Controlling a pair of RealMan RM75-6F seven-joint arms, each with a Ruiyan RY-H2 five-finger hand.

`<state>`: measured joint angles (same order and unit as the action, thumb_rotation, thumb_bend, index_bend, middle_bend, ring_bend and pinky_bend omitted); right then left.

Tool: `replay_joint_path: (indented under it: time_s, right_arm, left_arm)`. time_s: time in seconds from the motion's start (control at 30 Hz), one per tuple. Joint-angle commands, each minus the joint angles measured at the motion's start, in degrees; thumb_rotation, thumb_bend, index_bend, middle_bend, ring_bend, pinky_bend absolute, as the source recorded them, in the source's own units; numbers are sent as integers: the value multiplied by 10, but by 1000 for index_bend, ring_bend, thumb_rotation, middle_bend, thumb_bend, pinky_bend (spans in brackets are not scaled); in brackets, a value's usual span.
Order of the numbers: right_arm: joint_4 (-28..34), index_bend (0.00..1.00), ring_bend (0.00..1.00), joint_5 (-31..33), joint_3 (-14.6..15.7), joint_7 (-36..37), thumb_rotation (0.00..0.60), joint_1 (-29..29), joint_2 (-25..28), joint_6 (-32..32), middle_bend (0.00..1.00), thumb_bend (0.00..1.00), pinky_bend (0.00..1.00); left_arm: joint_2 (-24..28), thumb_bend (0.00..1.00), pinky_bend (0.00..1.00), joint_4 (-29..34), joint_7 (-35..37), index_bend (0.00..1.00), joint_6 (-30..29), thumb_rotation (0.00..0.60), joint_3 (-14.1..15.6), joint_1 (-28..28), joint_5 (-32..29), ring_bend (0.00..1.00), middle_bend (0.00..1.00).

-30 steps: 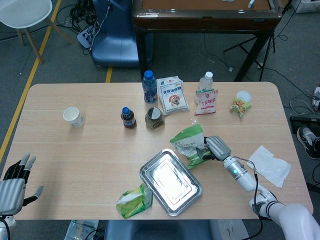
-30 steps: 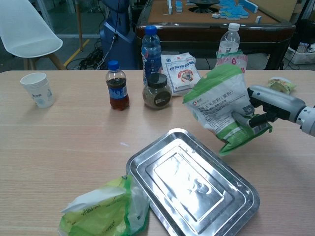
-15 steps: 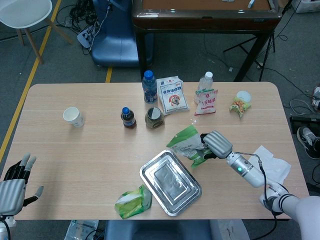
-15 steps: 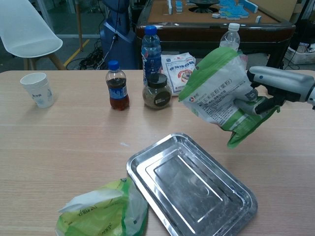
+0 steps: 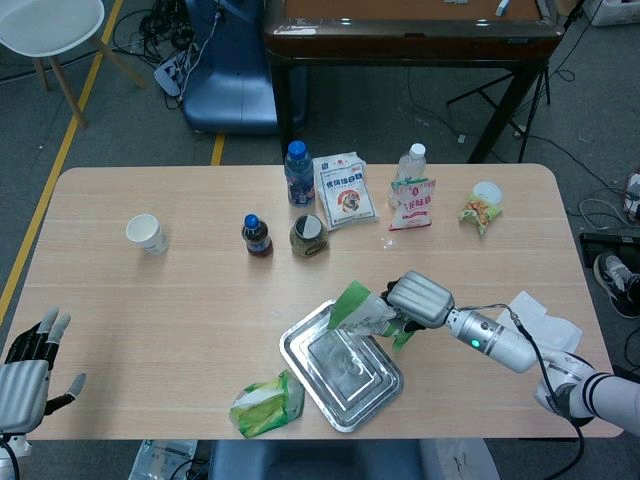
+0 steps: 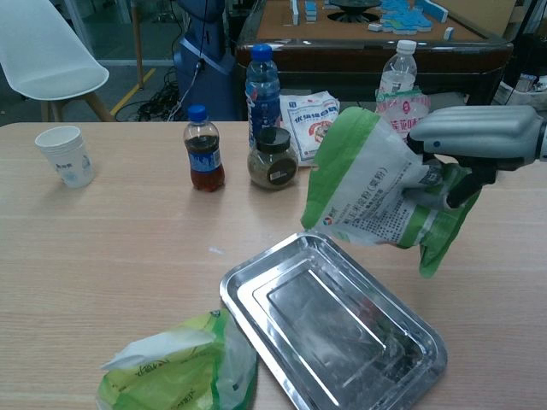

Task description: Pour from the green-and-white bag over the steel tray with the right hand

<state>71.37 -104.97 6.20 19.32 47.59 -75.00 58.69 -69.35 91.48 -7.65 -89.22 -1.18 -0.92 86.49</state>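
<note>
The head view looks steeply down from high up, far enough to take in the whole table [image 5: 150,320] and floor beyond at 12 o'clock. The chest view sits low and close, facing forward across the tabletop. Both share the tray [image 5: 340,365] [image 6: 333,329], bag [image 5: 362,315] [image 6: 376,201] and bottles [image 5: 298,172] [image 6: 261,85].

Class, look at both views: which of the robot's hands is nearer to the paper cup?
Left. The left hand sits at the table's near left corner, below the paper cup. The right hand holds the bag over the tray, far across the table.
</note>
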Motion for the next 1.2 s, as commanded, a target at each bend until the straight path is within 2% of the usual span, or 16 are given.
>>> replay_joint_path:
  time_s: [0.03, 0.23, 0.73, 1.03, 1.2]
  right_arm:
    - [41, 617, 516, -7, 2, -58, 600, 21, 27, -36, 602, 625, 661]
    - [66, 617, 517, -4, 1, -115, 600, 30, 30, -62, 602, 624, 661]
    - [77, 617, 516, 17, 9, -199, 600, 40, 26, -126, 599, 624, 661]
    - [68, 618, 516, 27, 1, -192, 600, 26, 19, -90, 599, 625, 661]
    - [25, 617, 516, 35, -1, -155, 600, -5, -14, -36, 599, 618, 661]
  left_arm:
    - [0, 257, 86, -1, 2, 0, -1, 600, 0, 1, -1, 70, 0]
    - [-2, 256, 86, -5, 6, 0, -1, 600, 0, 2, -1, 70, 0]
    - [-2, 256, 86, -9, 9, 0, 2, 600, 0, 3, -4, 70, 0]
    - [-1, 257, 86, -8, 10, 0, -1, 600, 0, 6, -4, 69, 0]
    - [-3, 257, 85, -11, 13, 0, 0, 600, 0, 7, -5, 69, 0]
